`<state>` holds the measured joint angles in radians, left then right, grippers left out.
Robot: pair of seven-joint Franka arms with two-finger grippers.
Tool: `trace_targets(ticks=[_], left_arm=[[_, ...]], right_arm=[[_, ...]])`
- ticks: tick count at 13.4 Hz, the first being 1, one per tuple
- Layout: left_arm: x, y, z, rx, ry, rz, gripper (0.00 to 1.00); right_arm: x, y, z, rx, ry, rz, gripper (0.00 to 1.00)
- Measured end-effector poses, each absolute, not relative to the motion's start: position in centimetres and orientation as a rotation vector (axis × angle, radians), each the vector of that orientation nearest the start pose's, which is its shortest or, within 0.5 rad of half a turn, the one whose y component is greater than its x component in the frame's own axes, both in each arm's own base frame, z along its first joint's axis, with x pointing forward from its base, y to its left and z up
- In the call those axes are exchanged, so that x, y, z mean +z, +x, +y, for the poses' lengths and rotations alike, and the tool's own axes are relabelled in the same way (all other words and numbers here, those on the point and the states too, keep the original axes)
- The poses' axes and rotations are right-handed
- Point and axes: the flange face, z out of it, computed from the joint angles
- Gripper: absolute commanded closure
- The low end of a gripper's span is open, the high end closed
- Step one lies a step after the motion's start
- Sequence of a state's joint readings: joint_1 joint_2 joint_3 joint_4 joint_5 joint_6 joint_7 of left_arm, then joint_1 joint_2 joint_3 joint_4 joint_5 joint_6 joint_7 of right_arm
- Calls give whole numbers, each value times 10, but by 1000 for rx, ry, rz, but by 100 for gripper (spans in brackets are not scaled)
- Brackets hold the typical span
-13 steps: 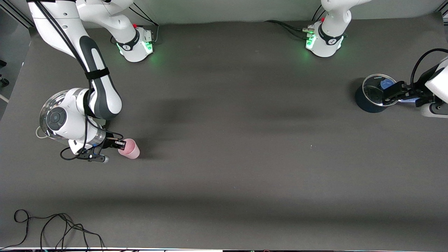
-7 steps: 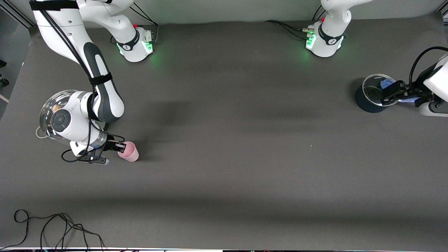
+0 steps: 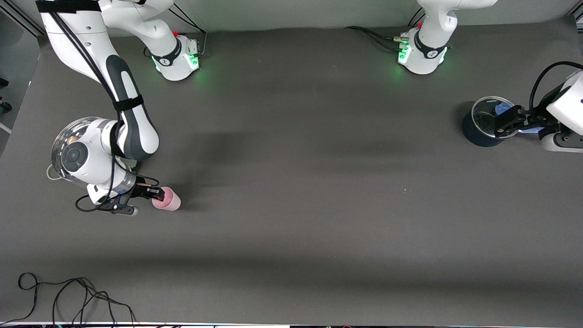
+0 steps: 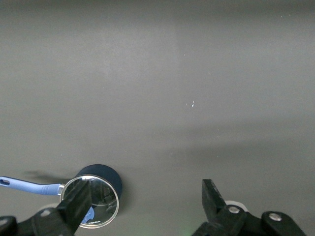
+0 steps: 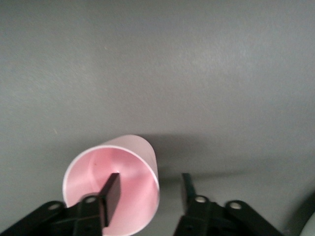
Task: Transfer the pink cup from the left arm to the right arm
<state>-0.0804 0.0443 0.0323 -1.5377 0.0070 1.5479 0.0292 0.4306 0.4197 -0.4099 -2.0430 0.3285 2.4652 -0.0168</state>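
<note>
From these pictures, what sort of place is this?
Probably a robotics lab, not a home: two robot arms bolted on a bare dark table, loose cables at its edge, and only a pink cup and pots.

Not finding any readable text, labels, brands or numbers. Seeing a small dark logo mark on the collar of each arm base, too small to read. Seeing a faint line of print on the glass lid of the dark pot in the left wrist view, letters not legible. Pink cup showing plain, no print.
</note>
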Motion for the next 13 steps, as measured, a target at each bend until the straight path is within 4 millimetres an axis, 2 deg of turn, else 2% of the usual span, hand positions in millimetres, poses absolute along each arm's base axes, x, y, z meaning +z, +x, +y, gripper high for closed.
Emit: trace_targets(ticks=[2,6,9,13], left_arm=[[613,565,-23,53,-3131,111,0],[613,565,-22,50,-3132,108,0],[613,565,-22,52,-3132,111,0],[609,565,-23,66,-3131,157,0]], right_arm=[[276,613,22,-79,-3060,266,0],[348,635,12,1,-3018,263,0],[398,640,4,25,-2994,257,0],[449,641,-3,12,-2999,224,0]])
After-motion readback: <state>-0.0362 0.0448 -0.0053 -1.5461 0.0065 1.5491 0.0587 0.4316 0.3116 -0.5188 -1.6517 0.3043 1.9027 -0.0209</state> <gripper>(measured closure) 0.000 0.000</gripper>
